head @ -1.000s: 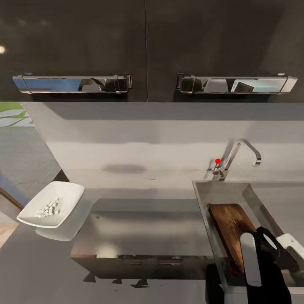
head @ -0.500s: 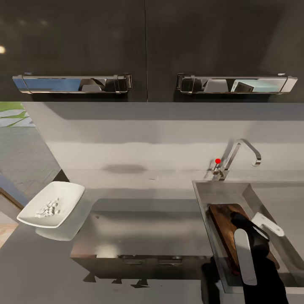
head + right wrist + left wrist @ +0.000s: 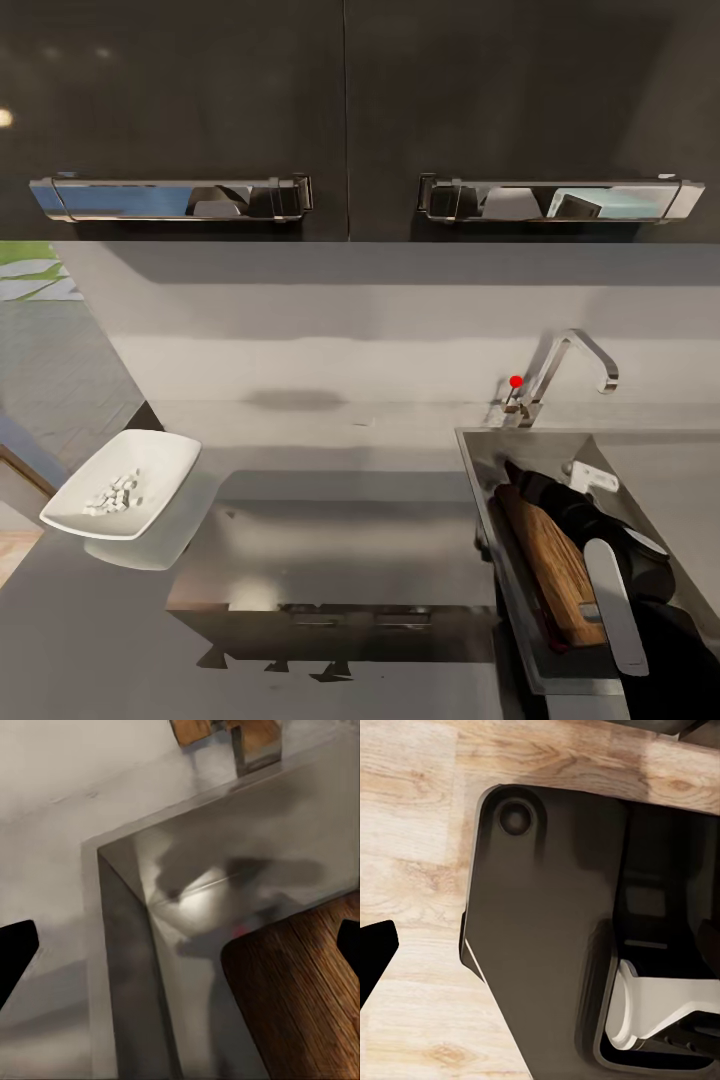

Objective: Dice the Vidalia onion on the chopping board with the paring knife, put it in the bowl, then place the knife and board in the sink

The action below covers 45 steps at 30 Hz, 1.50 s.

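Grey glossy desk (image 3: 330, 520) runs under dark wall cabinets (image 3: 340, 110); at its right end the steel sink (image 3: 480, 455) with chrome tap (image 3: 575, 365) and red knob. Chopping board (image 3: 555, 560) sits inside the sink basin, lying aslant against the near-left wall, one rounded corner clear in the right wrist view (image 3: 300, 997). Right gripper (image 3: 585, 485) hangs over the board's far end; its fingers (image 3: 15, 952) look spread well apart with the board's edge in view between them, so it reads as open. Left gripper: the left wrist view gives one dark fingertip over pale wood floor (image 3: 412, 855) and robot body, opening cannot be told. White bowl (image 3: 125, 480) on the desk's left end, well apart from the sink, holds the pale diced onion (image 3: 112, 494). A sliver of red shows at the board's near-left edge, likely the paring knife, too hidden to be sure. Handling guess: board is stiff, fairly heavy, non-fragile; best pinched across a long edge or a free corner. Steel walls are slick, so it may slide flat.
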Motion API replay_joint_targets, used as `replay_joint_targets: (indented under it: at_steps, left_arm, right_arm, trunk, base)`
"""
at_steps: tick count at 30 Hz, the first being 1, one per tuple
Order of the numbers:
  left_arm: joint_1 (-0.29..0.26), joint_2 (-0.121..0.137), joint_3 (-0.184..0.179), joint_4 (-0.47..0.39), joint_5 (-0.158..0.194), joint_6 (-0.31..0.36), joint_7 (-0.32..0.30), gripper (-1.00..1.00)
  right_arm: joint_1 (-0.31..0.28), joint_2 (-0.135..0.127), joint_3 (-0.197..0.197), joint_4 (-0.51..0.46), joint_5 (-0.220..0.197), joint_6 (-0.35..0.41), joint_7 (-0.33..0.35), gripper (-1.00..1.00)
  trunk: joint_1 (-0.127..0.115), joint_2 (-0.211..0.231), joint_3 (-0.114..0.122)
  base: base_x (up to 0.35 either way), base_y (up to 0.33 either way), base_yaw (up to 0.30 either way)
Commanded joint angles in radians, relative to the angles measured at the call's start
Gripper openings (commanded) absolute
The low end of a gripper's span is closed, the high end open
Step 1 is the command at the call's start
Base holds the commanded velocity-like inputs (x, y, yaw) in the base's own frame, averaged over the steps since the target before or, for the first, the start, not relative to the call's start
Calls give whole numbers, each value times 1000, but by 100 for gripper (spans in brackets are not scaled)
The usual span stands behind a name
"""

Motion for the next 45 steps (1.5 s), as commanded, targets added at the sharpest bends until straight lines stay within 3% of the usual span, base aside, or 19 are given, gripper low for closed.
replay_joint_targets:
  at_steps: [1, 12, 16, 21, 45]
  left_arm:
    - [0, -1, 6, -2, 10, 1, -11, 100]
    - [0, -1, 5, -3, 10, 1, -11, 100]
    - [0, -1, 5, -3, 10, 1, -10, 100]
    - [0, -1, 5, -3, 10, 1, -11, 100]
    - [0, -1, 5, -3, 10, 1, -11, 100]
  right_arm:
    - [-1, -1, 1, -1, -8, 2, 2, 100]
    - [-1, -2, 3, -1, -2, -2, 19, 100]
    - [-1, -1, 3, -1, 22, -3, 19, 100]
    - [-1, 0, 5, -1, 46, -7, 20, 100]
    - [-1, 1, 6, -1, 48, -9, 20, 100]
  trunk:
    - [1, -2, -2]
    - [1, -2, -2]
    - [1, -2, -2]
    - [1, -2, -2]
    - [1, -2, -2]
  base:
    - [0, 0, 0]
    - [-56, 0, 0]
    - [-232, 0, 0]
    - [-274, 0, 0]
    - [-335, 0, 0]
